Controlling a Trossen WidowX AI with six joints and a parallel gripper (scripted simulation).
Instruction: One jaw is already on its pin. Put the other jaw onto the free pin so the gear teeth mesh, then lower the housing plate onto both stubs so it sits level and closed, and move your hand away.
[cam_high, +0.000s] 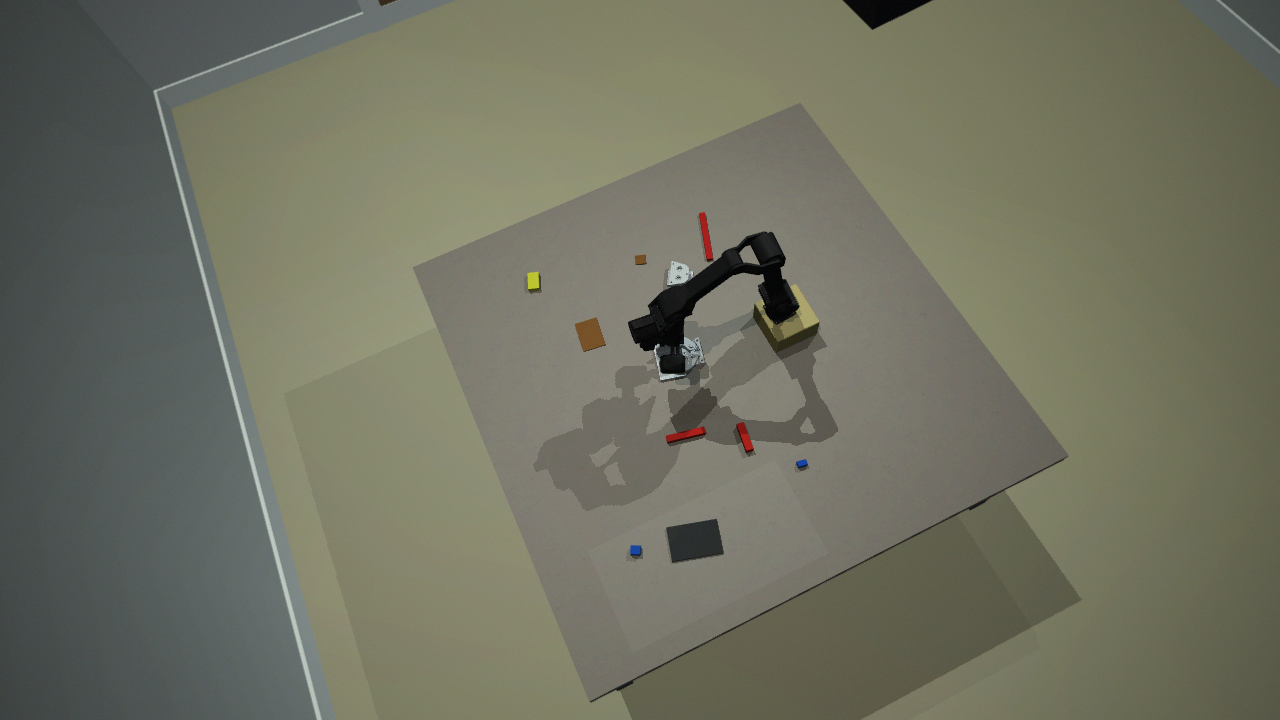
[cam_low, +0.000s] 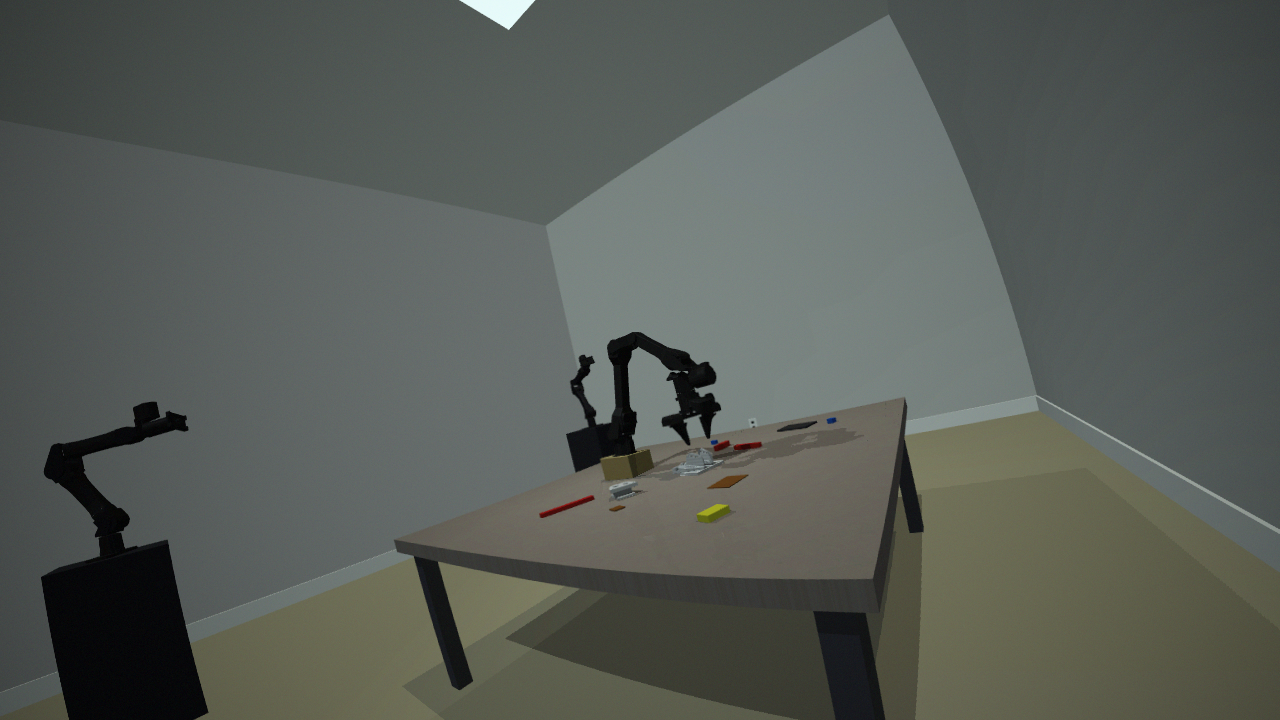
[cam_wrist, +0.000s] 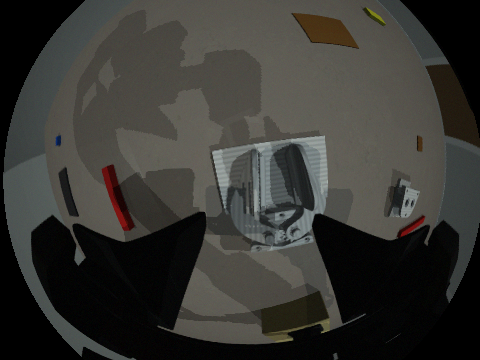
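My gripper (cam_low: 698, 439) (cam_wrist: 262, 220) is open and empty, pointing down above the gripper-like assembly. In the wrist view the grey base plate (cam_wrist: 219, 162) (cam_high: 665, 375) lies on the table beyond the fingertips. A left jaw (cam_wrist: 256, 185) and a right jaw (cam_wrist: 301, 175) lie over it side by side with a gap. Their gear ends sit close together at the near edge. Shadow and small size hide whether both are fully seated on their pins and whether the teeth mesh. The white housing plate (cam_high: 678, 272) (cam_low: 622, 487) (cam_wrist: 409, 202), with two holes, stands apart on the table.
The arm stands on a tan block (cam_high: 794, 333) (cam_wrist: 295, 315). A brown plate (cam_high: 589, 334) (cam_wrist: 327, 31) and yellow block (cam_high: 533, 281) (cam_low: 713, 513) lie beyond the assembly. A red bar (cam_high: 685, 435) (cam_wrist: 117, 197), another red bar (cam_high: 744, 437) and a black plate (cam_high: 694, 540) lie on the other side.
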